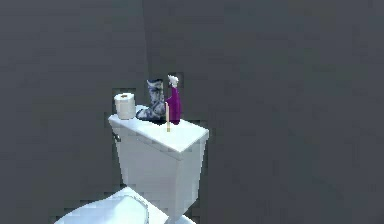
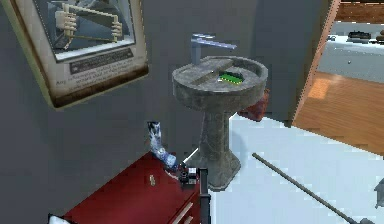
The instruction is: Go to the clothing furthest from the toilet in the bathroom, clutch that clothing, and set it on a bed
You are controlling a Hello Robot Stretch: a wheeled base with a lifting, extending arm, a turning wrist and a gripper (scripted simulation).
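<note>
1. Looking ahead, you have a dark patterned bundle (image 1: 153, 101), possibly clothing, sitting on the toilet tank (image 1: 160, 152) between a paper roll (image 1: 124, 103) and a purple spray bottle (image 1: 176, 101).
2. In the arm side view, a red lump (image 2: 262, 106) shows just behind the sink (image 2: 216, 86), on its right; you cannot tell if it is cloth.
3. The tool (image 2: 158, 141) sits at the end of the arm (image 2: 202, 202), above a red cabinet (image 2: 125, 198) and left of the sink's pedestal. You cannot tell whether it is open, closed or holding anything.
4. A framed picture (image 2: 85, 45) hangs on the wall above the tool.
5. A thin grey rod (image 2: 300, 181) lies on the pale floor to the right, near a doorway (image 2: 352, 85).
</note>
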